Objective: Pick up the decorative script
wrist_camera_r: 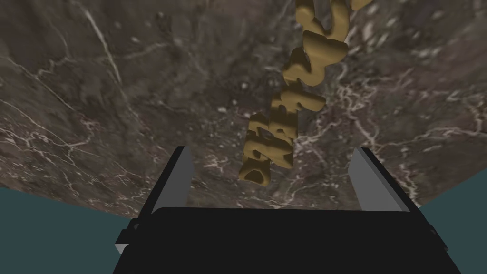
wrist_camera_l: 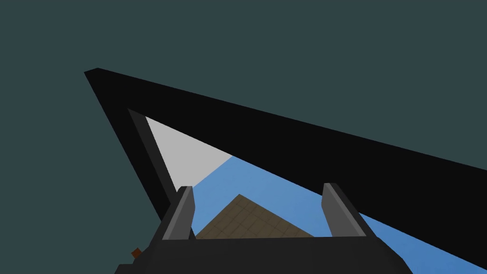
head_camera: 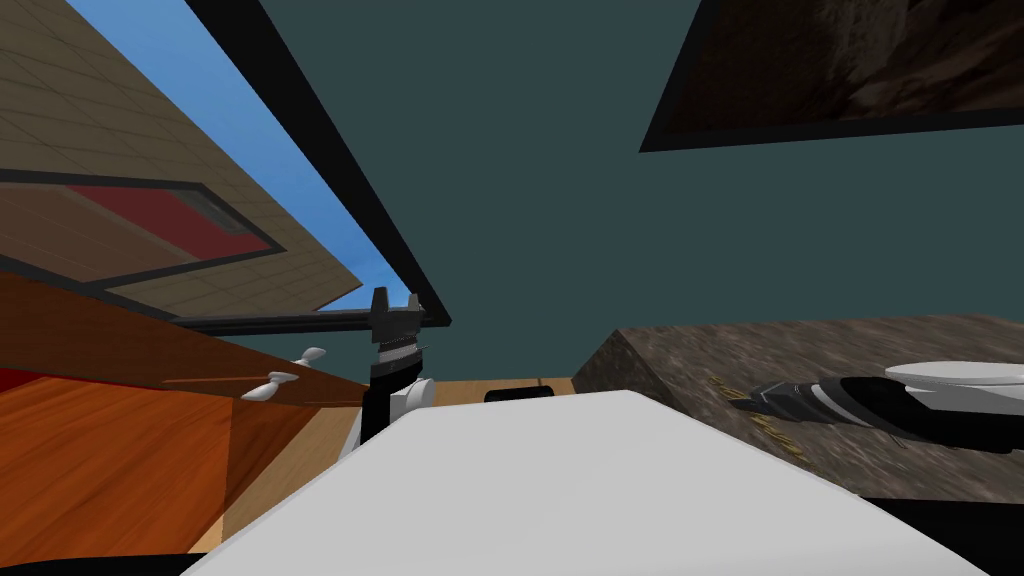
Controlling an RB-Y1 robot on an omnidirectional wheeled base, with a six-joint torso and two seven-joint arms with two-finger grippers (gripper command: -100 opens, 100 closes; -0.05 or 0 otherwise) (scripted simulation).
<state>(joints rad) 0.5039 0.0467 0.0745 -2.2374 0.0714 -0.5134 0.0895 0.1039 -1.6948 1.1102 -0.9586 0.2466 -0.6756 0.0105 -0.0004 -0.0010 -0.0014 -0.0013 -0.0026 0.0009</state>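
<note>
Dark marbled counter (head_camera: 900, 340) at my right, head view; left gripper (head_camera: 395, 312) raised beside a window frame (head_camera: 330, 150). Left wrist: fingers apart, empty. Right wrist: right gripper (wrist_camera_r: 271, 151) spread over the golden decorative script (wrist_camera_r: 295, 95), flat on the counter; pinching only its end may pivot it loose.

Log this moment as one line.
right gripper: open, aimed at gold cursive-lettered script | script: on dark marbled countertop, ungrasped | left gripper: open, raised

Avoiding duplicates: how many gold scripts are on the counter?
1: the gold script on the marble counter, ahead of the open right end effector; others may be hidden.
</note>
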